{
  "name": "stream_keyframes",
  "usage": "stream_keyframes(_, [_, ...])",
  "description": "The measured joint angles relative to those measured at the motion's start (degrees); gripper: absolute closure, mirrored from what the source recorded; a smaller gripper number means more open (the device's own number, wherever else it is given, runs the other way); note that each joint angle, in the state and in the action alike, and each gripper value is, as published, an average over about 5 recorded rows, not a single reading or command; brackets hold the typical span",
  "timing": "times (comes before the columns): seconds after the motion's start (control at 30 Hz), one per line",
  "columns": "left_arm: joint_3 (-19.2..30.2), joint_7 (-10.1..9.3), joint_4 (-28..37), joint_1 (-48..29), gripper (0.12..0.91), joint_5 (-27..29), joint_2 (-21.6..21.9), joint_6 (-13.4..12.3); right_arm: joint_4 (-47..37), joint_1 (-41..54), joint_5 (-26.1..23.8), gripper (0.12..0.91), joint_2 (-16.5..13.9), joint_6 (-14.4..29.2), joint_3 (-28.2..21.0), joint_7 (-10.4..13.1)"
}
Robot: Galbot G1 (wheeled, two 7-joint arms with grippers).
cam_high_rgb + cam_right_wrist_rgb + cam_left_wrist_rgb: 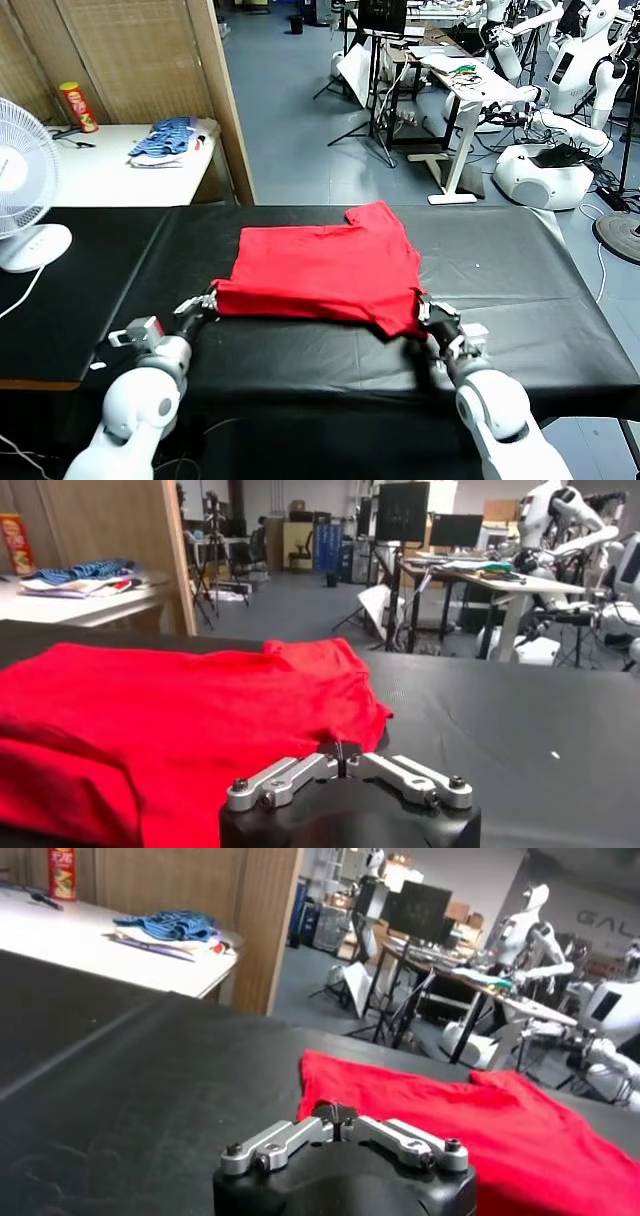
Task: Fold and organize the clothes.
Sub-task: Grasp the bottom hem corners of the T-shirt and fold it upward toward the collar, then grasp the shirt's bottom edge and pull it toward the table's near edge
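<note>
The bright red T-shirt at the frame's centre looked like soft matt cotton. Beneath it, the black table cover showed a faint leathery sheen. At upper left stood a grained wooden panel.

T-shirt mid table, fan left.

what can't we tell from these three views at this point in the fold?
- Right gripper: head view too small and the right wrist view shows the shut fingertips but no cloth visible between them, so whether it grips the red T-shirt is unclear.
- Left gripper: shut at the shirt's near corner; cloth between the fingers not visible.
- Printed side and neck label: not showing, only plain red.
- Layers underneath: hidden by the top fold.
- Black table near edge: blocked by both arms.
</note>
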Motion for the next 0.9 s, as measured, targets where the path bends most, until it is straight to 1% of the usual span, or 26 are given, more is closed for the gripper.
stream_keyframes(0.03, [0.26, 0.09, 0.46, -0.31, 0.905, 0.31, -0.07, 0.14, 0.61, -0.42, 0.03, 0.704, -0.39, -0.29, 0.23, -0.68])
stream_keyframes(0.07, [0.46, 0.26, 0.82, -0.55, 0.901, 0.56, -0.12, 0.29, 1.48, -1.05, 0.03, 0.637, -0.85, -0.53, 0.48, -1.26])
stream_keyframes(0.13, [0.7, 0.7, 1.21, -0.77, 0.865, 1.11, -0.18, 0.54, 3.76, -2.87, 0.03, 0.536, -1.94, -0.85, 1.07, -2.0])
stream_keyframes(0.17, [0.76, 0.92, 1.27, -0.76, 0.83, 1.4, -0.16, 0.63, 5.07, -3.97, 0.01, 0.486, -2.53, -0.96, 1.41, -2.16])
stream_keyframes(0.27, [0.77, 1.43, 1.17, -0.4, 0.68, 2.1, 0.0, 0.86, 8.82, -7.6, -0.11, 0.342, -4.03, -0.91, 2.63, -2.31])
stream_keyframes(0.3, [0.7, 1.56, 1.06, -0.18, 0.613, 2.24, 0.08, 0.9, 9.81, -8.77, -0.19, 0.306, -4.34, -0.81, 2.99, -2.32])
stream_keyframes(0.33, [0.61, 1.69, 0.92, 0.09, 0.563, 2.35, 0.16, 0.95, 10.6, -9.91, -0.32, 0.269, -4.54, -0.68, 3.33, -2.33])
stream_keyframes(0.37, [0.51, 1.82, 0.74, 0.42, 0.512, 2.43, 0.24, 1.01, 11.2, -11.01, -0.47, 0.248, -4.65, -0.53, 3.62, -2.33])
stream_keyframes(0.4, [0.41, 1.94, 0.55, 0.8, 0.445, 2.46, 0.32, 1.07, 11.59, -12.0, -0.68, 0.241, -4.7, -0.39, 3.84, -2.34])
stream_keyframes(0.43, [0.33, 2.06, 0.38, 1.19, 0.395, 2.47, 0.39, 1.15, 11.96, -12.98, -0.91, 0.233, -4.71, -0.23, 4.05, -2.34])
stream_keyframes(0.5, [0.25, 2.31, 0.08, 1.98, 0.304, 2.34, 0.5, 1.4, 12.28, -14.4, -1.32, 0.231, -4.6, -0.04, 4.29, -2.3])
stream_keyframes(0.53, [0.22, 2.42, 0.0, 2.35, 0.273, 2.14, 0.51, 1.57, 12.35, -14.86, -1.49, 0.242, -4.52, 0.0, 4.33, -2.26])
stream_keyframes(0.6, [0.2, 2.6, -0.02, 2.97, 0.243, 1.35, 0.49, 2.0, 12.33, -15.44, -1.78, 0.274, -4.29, 0.02, 4.28, -2.18])
stream_keyframes(0.7, [0.18, 2.89, 0.17, 3.45, 0.234, -0.61, 0.39, 2.76, 12.11, -15.89, -2.24, 0.354, -3.99, 0.04, 4.04, -2.13])
stream_keyframes(0.8, [0.14, 3.04, 0.66, 3.44, 0.233, -1.86, 0.23, 3.31, 11.79, -16.06, -2.54, 0.469, -3.84, 0.05, 3.83, -2.06])
stream_keyframes(0.9, [0.02, 3.25, 1.29, 3.39, 0.253, -2.25, 0.18, 3.55, 11.29, -16.16, -2.61, 0.626, -3.72, 0.04, 3.71, -1.84])
